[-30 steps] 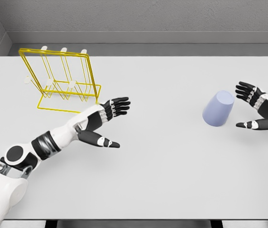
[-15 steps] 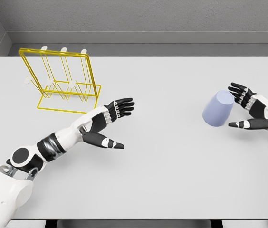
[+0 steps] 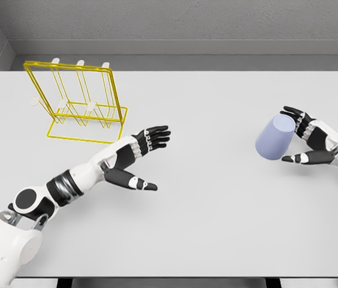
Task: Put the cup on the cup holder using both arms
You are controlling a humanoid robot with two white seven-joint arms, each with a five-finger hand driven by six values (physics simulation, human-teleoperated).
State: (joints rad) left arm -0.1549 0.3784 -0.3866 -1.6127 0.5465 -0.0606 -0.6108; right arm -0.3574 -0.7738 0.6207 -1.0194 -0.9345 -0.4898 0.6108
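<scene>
1. A pale blue cup (image 3: 274, 137) is seen standing upside down on the white table (image 3: 217, 204), in the right part of the view, with its flat closed end turned up.
2. The right hand (image 3: 304, 139) is placed just beside the cup, on the cup's right side, with its arm entering from the right edge of the picture.
3. The fingers (image 3: 293, 114) of that hand are spread and reach around the far upper edge of the cup, while the thumb (image 3: 298, 158) is stretched out below, near the cup's lower right side.
4. Whether the fingers are touching the cup cannot be told; the cup is not seen to be gripped, and the hand is held wide apart.
5. The left hand (image 3: 134, 157) is found well to the left of the cup, above the middle of the table, with its arm entering from the lower left corner.
6. Its fingers are extended and slightly fanned toward the cup's side, the thumb is pointed down and to the right, and nothing is held in it.
7. A yellow wire cup holder (image 3: 76, 102) with white-tipped pegs is set upright far to the left of the cup, near the table's far left corner, just beyond the left hand.
8. A grey wall (image 3: 181, 24) is seen behind the table's far edge.
</scene>
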